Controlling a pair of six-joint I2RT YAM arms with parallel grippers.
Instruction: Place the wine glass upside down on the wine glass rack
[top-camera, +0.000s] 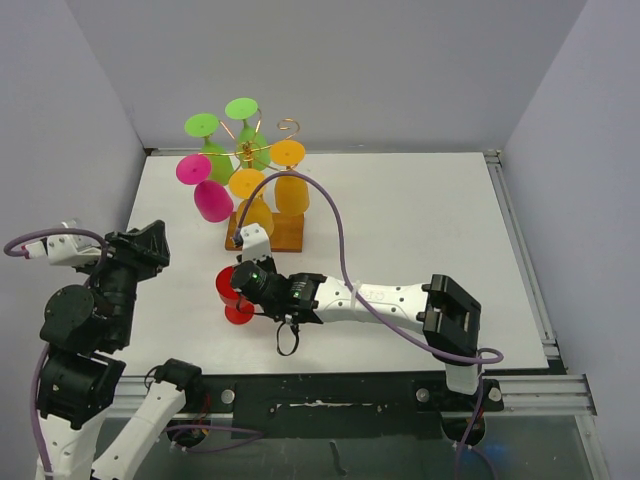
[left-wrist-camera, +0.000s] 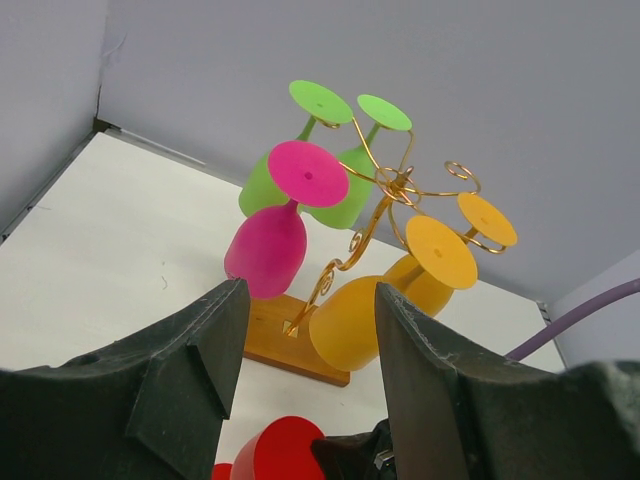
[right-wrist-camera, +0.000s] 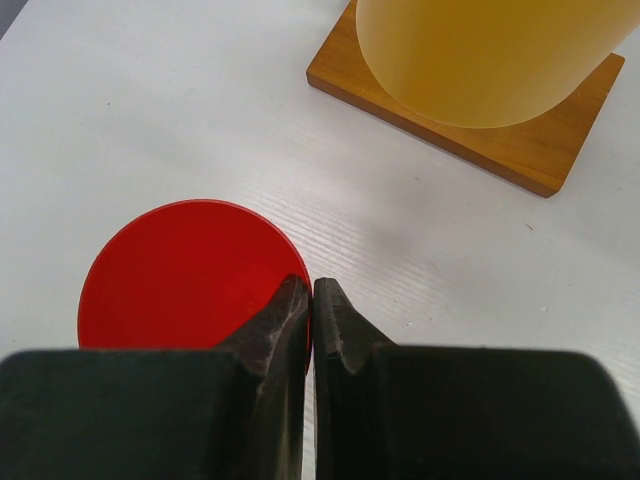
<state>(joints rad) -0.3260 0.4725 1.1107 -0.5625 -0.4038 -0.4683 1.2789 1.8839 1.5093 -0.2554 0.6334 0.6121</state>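
The red wine glass (top-camera: 232, 292) stands on the table just in front of the wine glass rack's wooden base (top-camera: 288, 238). My right gripper (top-camera: 250, 281) is shut, its fingertips (right-wrist-camera: 296, 300) pinching the edge of the glass's red bowl (right-wrist-camera: 185, 275). The gold wire rack (left-wrist-camera: 385, 185) holds two green, one pink and two yellow glasses upside down. One curled arm (top-camera: 289, 126) at its back right carries nothing. My left gripper (left-wrist-camera: 310, 300) is open and empty, raised at the left and looking toward the rack; the red glass (left-wrist-camera: 280, 450) shows below it.
A yellow glass (right-wrist-camera: 490, 55) hangs low over the wooden base (right-wrist-camera: 560, 140), close above the right gripper. A purple cable (top-camera: 335, 215) arcs from the right arm over the table near the rack. Grey walls stand at the back and both sides.
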